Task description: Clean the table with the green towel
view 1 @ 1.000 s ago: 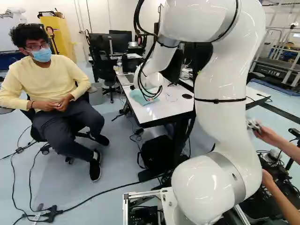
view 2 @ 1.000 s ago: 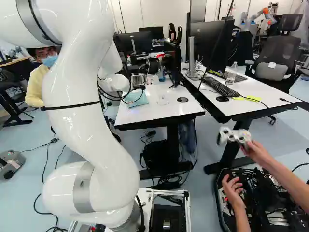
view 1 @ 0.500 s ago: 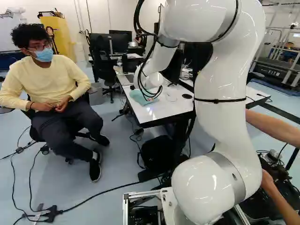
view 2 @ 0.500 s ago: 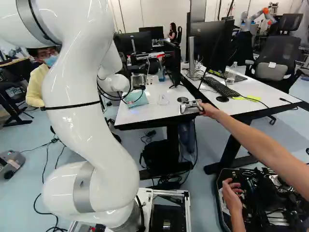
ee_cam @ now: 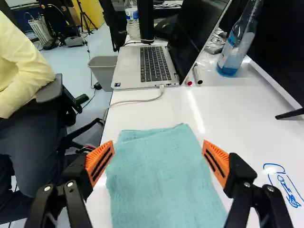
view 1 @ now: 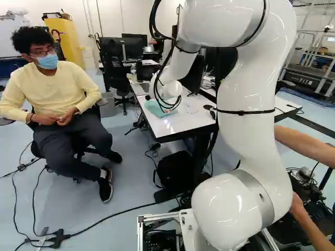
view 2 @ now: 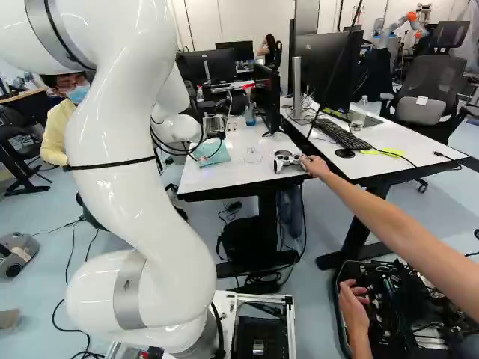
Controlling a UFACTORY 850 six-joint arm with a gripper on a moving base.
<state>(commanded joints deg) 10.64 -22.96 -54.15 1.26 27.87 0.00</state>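
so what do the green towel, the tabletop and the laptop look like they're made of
The towel looks like soft woven cloth, probably microfibre or cotton: fine matte texture, limp folded edge. The tabletop seems a smooth, glossy white laminate or whiteboard, as it mirrors a light streak. The laptop has a satin silver body, metal or painted plastic.

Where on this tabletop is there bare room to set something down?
Bare tabletop lies between the green towel and the laptop cable, and from towel to blue drawing and monitor foot. Crowded: past the cable, with laptop, markers and bottle; and, in the right base view, the near right corner, where a hand holds a controller.
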